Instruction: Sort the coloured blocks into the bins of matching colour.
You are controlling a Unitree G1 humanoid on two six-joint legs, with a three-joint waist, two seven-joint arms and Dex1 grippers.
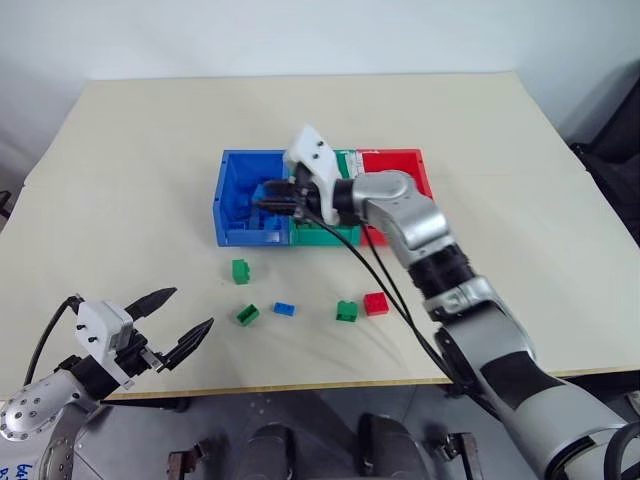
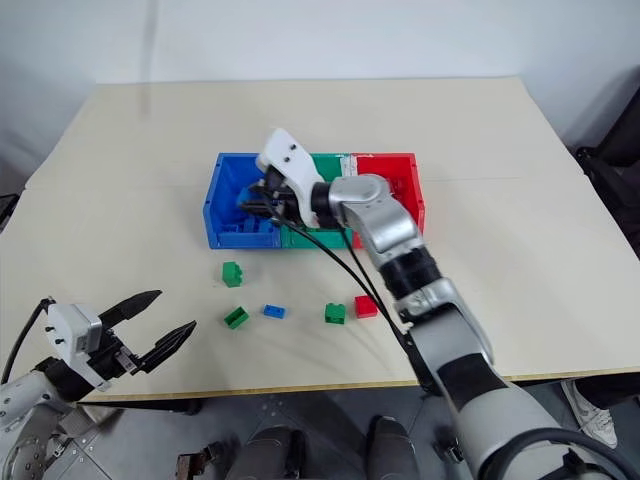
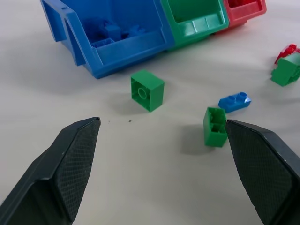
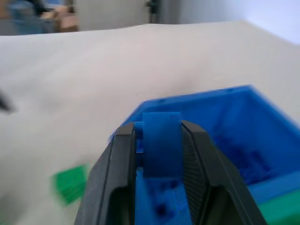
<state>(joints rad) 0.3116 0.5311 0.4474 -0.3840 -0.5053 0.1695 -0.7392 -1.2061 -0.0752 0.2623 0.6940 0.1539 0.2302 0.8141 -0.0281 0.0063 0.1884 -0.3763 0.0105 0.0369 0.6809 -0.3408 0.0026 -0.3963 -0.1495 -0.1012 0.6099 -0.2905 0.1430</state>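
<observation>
Nearest you, low at the table's front-left edge, your left gripper (image 1: 170,326) hangs with its jaws spread wide and nothing between them, pointing toward the loose green block (image 3: 147,90) and the others scattered in front of the bins. Further right, your right gripper (image 4: 158,140) has its jaws closed narrow on a blue block (image 4: 161,143), poised over the blue bin (image 1: 232,200). Judging by that, the drop lies straight below, so opening should do.

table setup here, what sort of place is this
Probably a robot test bench: a bare beige table against a plain white wall, with joined sorting bins and loose toy blocks.
</observation>
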